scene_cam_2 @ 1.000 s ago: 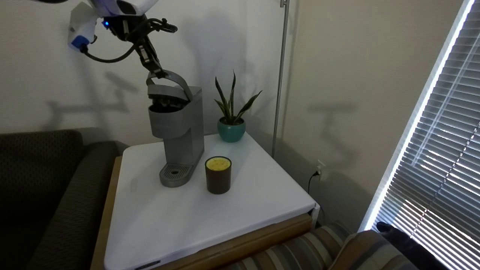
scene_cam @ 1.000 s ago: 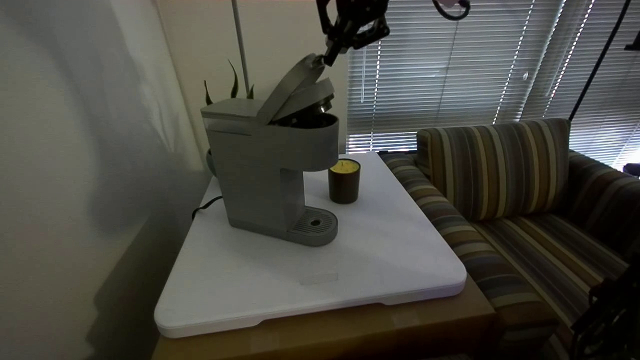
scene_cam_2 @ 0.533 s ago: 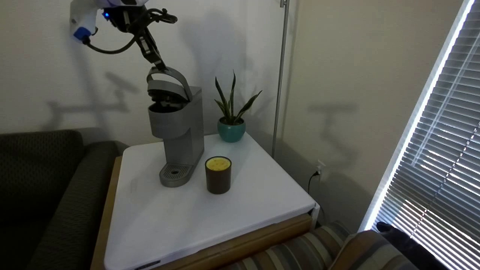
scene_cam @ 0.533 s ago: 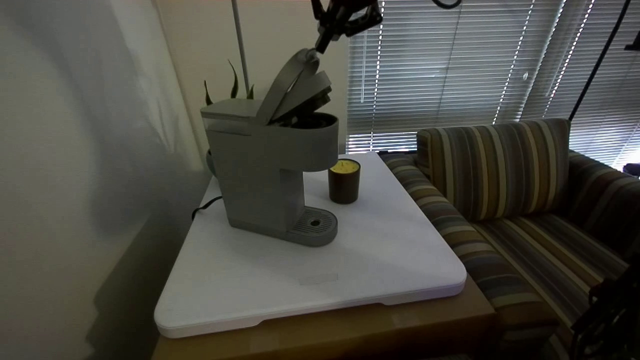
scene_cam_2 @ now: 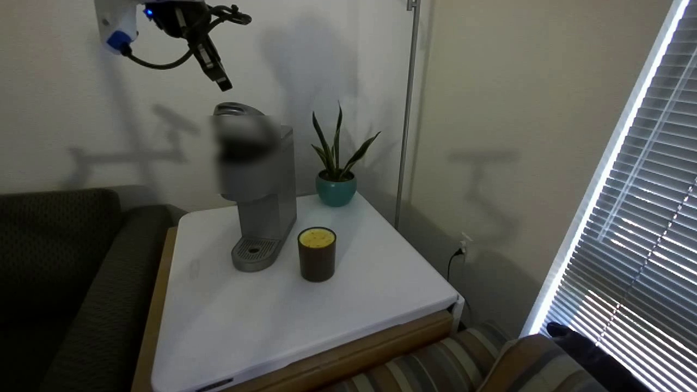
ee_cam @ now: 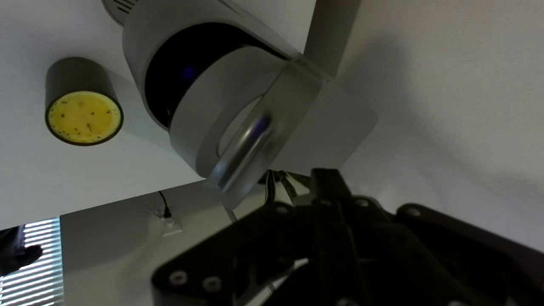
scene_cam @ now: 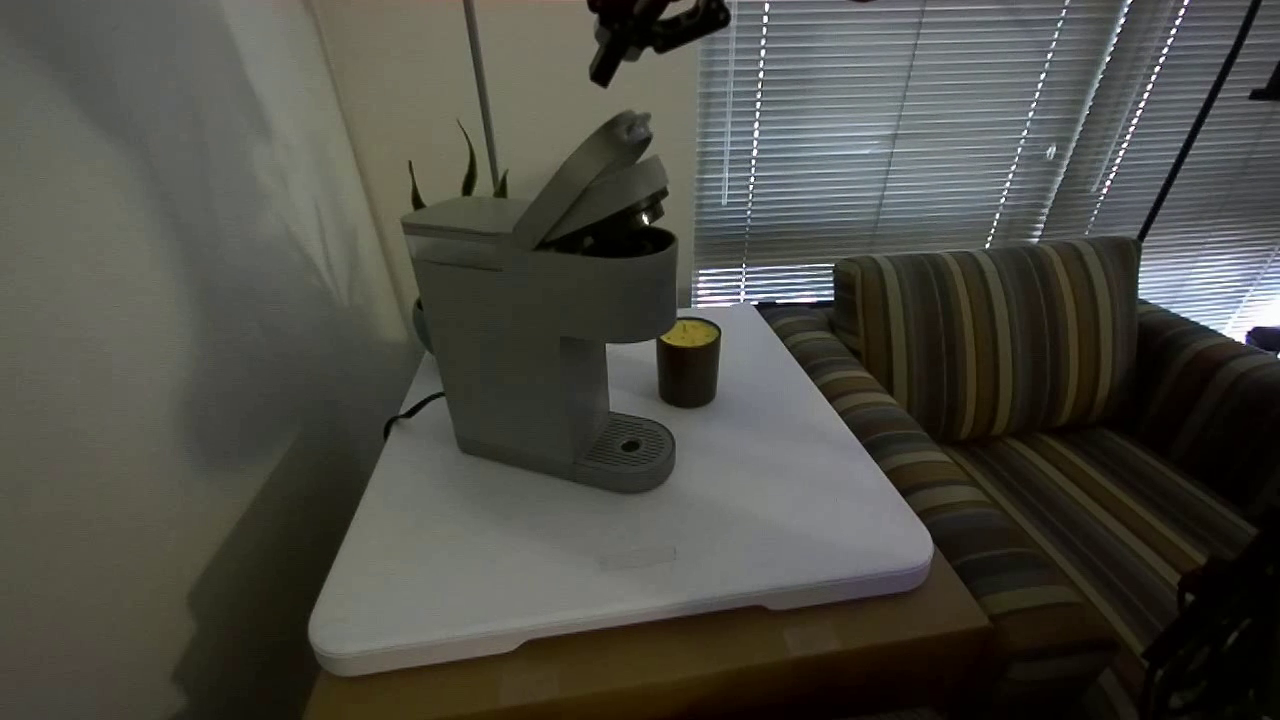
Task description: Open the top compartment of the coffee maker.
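Observation:
The grey coffee maker [scene_cam: 530,350] stands upright on the white table; it shows in an exterior view [scene_cam_2: 286,179] and in the wrist view [ee_cam: 144,55]. Its top compartment [scene_cam: 595,185] is tilted up part way, with the dark cavity beneath showing. The lid is blurred in an exterior view [scene_cam_2: 239,125]. In the wrist view the lid [ee_cam: 272,123] shows its curved silver handle bar from above. My gripper [scene_cam: 603,75] is above the lid, apart from it, in both exterior views [scene_cam_2: 224,86]. Its fingers are together with nothing between them in the wrist view [ee_cam: 326,176].
A dark cup with a yellow top [scene_cam: 689,370] stands beside the coffee maker on the white table [scene_cam: 780,510]. A potted plant [scene_cam_2: 336,191] and a metal pole [scene_cam_2: 408,109] are behind. A striped armchair [scene_cam: 1000,350] adjoins the table. A wall is close behind the machine.
My gripper was at the lid's front handle and raised it further half a second ago. Now the gripper is higher and apart from the lid, and the lid has dropped back somewhat, still part open.

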You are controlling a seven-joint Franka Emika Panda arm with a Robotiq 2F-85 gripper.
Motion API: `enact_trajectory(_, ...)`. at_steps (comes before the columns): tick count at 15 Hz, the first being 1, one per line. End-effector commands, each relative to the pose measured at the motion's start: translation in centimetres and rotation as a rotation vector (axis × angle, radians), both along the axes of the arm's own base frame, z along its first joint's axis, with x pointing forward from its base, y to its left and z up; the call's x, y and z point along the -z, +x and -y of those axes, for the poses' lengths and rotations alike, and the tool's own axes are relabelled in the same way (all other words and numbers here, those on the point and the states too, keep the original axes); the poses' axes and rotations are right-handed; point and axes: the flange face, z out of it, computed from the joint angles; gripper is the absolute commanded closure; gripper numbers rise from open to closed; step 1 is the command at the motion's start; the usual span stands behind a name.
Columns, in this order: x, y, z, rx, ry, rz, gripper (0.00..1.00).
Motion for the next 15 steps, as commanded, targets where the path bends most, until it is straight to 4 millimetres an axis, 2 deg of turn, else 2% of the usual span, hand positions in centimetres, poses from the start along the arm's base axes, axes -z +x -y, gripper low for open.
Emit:
enact_trajectory(1, 0.2, 0.8, 0.4, -0.014, -0.011, -0.002, 1.00)
enact_trajectory(6, 0.1, 0.7, 2.3, 0.018, -0.020, 0.000, 1.00)
enact_trajectory(11, -2.1, 0.1, 3.0, -0.015, -0.022, -0.045, 1.00)
enact_trajectory(15, -4.6, -1.2, 4.2, -0.029, -0.041, -0.137, 1.00)
